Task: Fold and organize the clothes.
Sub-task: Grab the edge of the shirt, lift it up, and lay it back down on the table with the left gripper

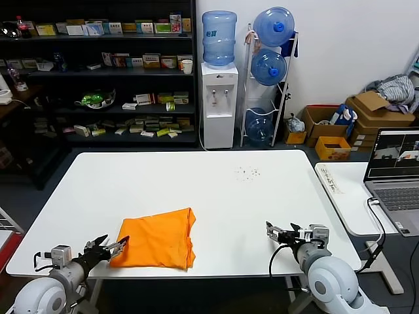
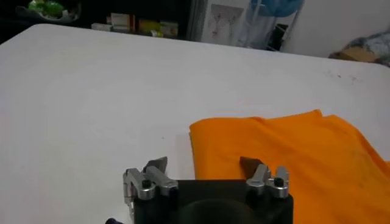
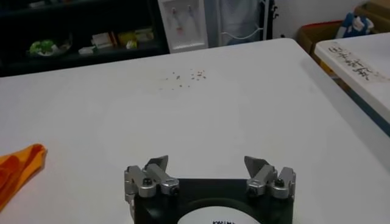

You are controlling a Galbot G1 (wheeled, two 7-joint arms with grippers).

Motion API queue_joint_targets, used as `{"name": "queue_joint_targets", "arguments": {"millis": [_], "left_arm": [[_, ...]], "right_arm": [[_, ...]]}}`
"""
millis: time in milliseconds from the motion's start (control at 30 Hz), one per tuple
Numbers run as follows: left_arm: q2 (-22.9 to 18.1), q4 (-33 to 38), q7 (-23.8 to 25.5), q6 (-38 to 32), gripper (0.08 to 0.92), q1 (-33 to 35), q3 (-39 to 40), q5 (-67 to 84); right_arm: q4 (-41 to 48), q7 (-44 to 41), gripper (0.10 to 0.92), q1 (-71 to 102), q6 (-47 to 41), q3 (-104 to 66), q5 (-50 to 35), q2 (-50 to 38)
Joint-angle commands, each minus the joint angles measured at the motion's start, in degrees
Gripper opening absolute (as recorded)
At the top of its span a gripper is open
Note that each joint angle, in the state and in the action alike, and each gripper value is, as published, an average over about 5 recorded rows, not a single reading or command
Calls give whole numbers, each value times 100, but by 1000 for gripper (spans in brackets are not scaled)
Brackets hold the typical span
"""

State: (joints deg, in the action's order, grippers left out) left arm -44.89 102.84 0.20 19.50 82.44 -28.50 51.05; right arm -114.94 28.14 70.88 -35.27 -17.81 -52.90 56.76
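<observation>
Surface (image 1: pixel 196 190): white, wide, carrying one folded bundle only, the orange T-shirt (image 1: pixel 157 239), which lies near the front edge on the robot's left half. It reads as a roughly square packet, edges uneven, the corner toward the centre lifted in a slight peak. No lettering or neck tag visible on the upper face.

Risks, judged from this layout:
- The packet sits close to the front edge. A pull toward the robot could drag it off the surface.
- The layers are loose. If the left pincer closes on the top layer alone, the fold would likely peel open instead of moving as one piece.
- One tip of the left pincer appears to overlap the near corner of the cloth while the other is over bare surface; closing here may catch only a thin hem, and a hem grip would probably slip.
- Pressing down hard against the surface while closing could bunch the fabric.

Arm pose:
- Left arm low, reaching in from the front-left corner; left pincer (image 1: pixel 105 248) at the near-left corner of the T-shirt, jaws spread, holding nothing. Whether a tip touches the cloth, I cannot tell.
- Right arm low at the front-right; right pincer (image 1: pixel 283 232) well apart from the T-shirt, over bare surface, jaws spread wide, empty. Looks idle.
</observation>
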Motion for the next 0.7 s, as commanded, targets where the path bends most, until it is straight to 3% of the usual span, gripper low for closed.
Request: {"name": "queue_joint_targets", "arguments": {"millis": [33,400,700], "left_arm": [[43,-85,-11,75,742,-115,221,-9],[-85,-16,-51,126,421,-104,273,-50],[-380,749,-115,-116,164,171,3,-393]], "right_arm": [[-13,3,823,10,-1,-16,-1,-5],[-25,3,823,13,-2,-17,-10,-8],[6,3,823,-16,4,2,0,20]]}}
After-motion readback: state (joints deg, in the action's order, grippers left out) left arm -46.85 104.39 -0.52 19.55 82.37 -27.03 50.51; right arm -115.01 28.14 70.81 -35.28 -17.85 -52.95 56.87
